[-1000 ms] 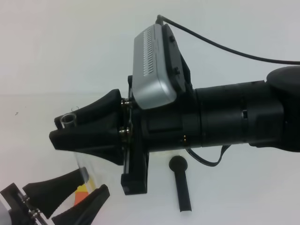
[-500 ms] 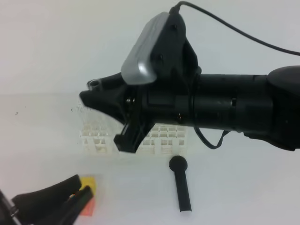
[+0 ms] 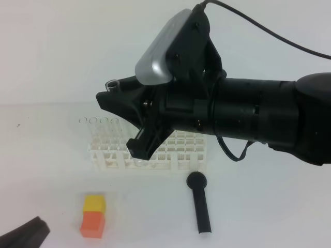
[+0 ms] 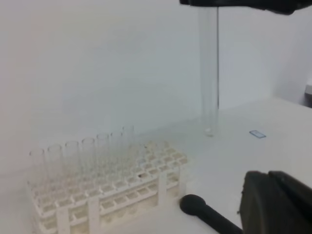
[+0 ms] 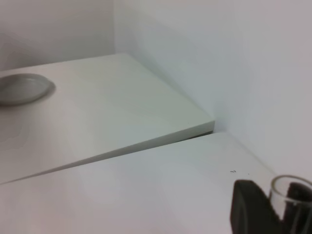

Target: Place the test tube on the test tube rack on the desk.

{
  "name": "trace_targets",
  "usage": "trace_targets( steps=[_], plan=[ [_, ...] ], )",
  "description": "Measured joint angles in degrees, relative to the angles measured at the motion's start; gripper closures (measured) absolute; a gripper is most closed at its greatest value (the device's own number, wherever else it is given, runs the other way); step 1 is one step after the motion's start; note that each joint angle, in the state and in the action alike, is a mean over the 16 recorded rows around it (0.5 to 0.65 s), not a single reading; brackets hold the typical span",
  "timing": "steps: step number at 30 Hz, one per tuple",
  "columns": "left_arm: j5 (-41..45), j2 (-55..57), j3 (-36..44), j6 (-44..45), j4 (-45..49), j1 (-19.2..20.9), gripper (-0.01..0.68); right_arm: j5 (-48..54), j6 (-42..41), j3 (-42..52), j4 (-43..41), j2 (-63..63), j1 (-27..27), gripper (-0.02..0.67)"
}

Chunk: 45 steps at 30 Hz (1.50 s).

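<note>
Right black gripper [image 3: 115, 98] clamped part-way closed on one slim clear glass test tube [image 4: 208, 73], rim poking up between the fingers [image 5: 253, 212], tube hanging upright above and behind the white plastic lattice test tube rack [image 3: 150, 150], rounded end clear of it. Left black gripper [image 3: 23, 235] shut, nothing seen in it, only its tip showing well in front of the rack, low at the near left. One rack, standing on the plain white desk [image 3: 269, 206]. Row of clear tubes already upright along the rack's back-left edge [image 4: 83, 156]; about seven in the left wrist view, exact count hard to tell. One black round-headed stick [image 3: 199, 202] lying just in front of the rack's right end. One orange-yellow block [image 3: 94, 215] in front of the rack's left end, apart from it.
</note>
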Motion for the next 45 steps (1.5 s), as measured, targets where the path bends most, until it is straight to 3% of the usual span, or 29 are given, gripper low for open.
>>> trace_targets(
  steps=[15,33,38,45],
  plan=[
    [8.50,-5.17,0.01,0.00,-0.91,-0.02,0.673,-0.18,0.00,0.00,0.06,0.00,0.00,0.524],
    [9.26,-5.17,0.68,0.00,-1.60,0.48,0.674,-0.17,0.00,0.00,0.06,0.00,0.00,0.524],
    [9.91,-5.20,2.73,0.00,-3.22,3.73,0.674,-0.14,0.00,0.00,0.06,0.00,0.00,0.524],
    [14.50,-6.71,6.76,0.07,-5.45,12.25,0.674,-0.10,0.00,0.00,0.06,0.00,0.00,0.524]
  ],
)
